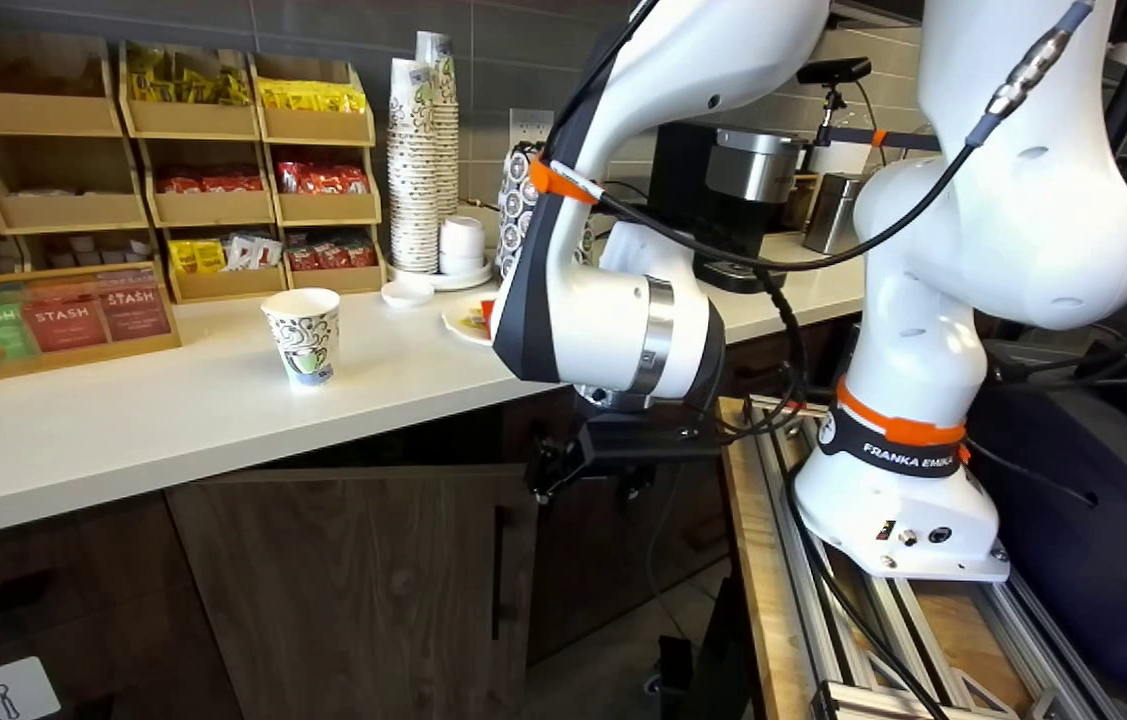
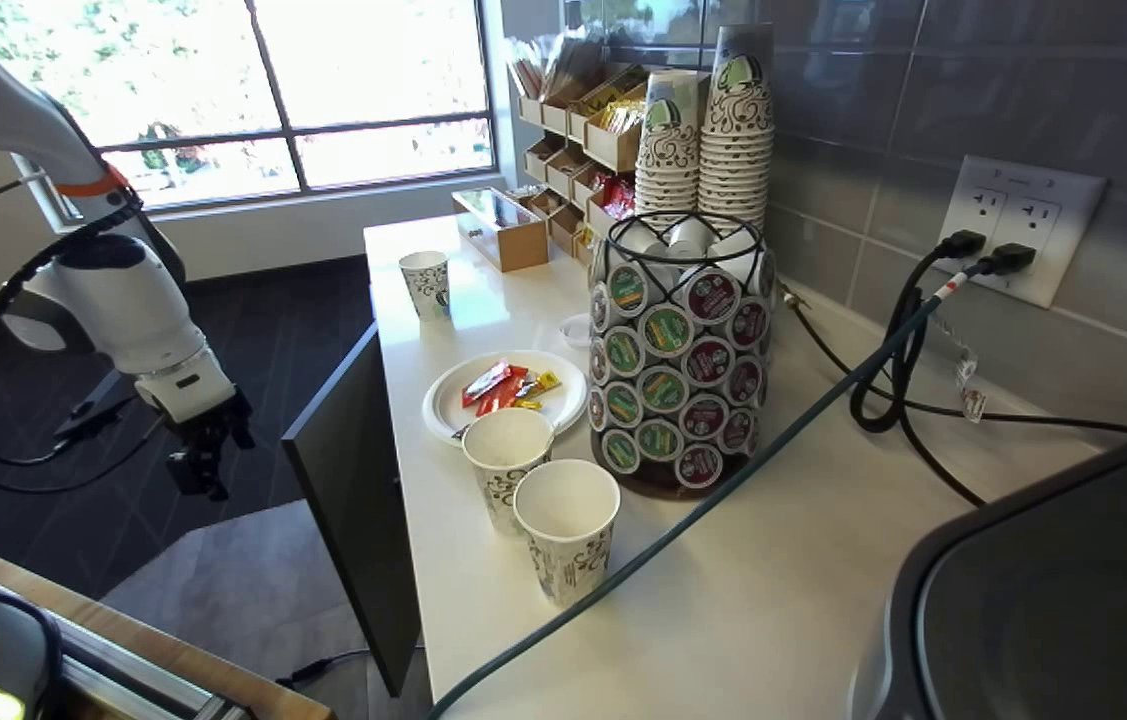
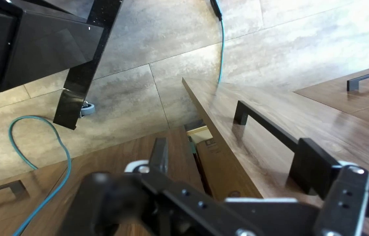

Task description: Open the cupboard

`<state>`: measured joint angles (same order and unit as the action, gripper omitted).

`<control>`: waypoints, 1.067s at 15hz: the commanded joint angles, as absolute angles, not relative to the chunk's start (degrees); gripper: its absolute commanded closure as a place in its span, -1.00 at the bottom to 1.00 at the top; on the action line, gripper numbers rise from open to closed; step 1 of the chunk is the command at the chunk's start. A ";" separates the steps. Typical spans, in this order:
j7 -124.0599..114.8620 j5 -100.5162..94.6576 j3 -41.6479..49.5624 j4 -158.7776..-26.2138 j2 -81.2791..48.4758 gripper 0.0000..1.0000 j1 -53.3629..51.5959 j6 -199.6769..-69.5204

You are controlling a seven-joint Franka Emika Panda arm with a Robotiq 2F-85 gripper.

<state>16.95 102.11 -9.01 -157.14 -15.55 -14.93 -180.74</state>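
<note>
Tool spread wide near ajar cupboard door; pale counter bears paper cups; bright window, tiled floor.

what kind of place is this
Probably an office coffee corner or break area: stacked paper cups, drink pods and wooden packet racks stand on a pale counter.

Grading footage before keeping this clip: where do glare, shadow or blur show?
In an exterior view, the window is largely blown out; in an exterior view, the cupboard door looks dim below the bright counter; in the wrist view, the gripper is partly blurred toward lower left, the floor washed out at upper right.
</note>
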 commanded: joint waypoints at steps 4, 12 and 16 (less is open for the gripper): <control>27.90 105.09 -14.15 -157.27 -14.29 -1.00 -6.49 -177.12; 40.86 98.08 -15.82 -158.10 -10.05 -1.00 -0.03 -174.10; 42.07 96.96 -14.76 -158.39 -5.93 -1.00 3.19 -170.68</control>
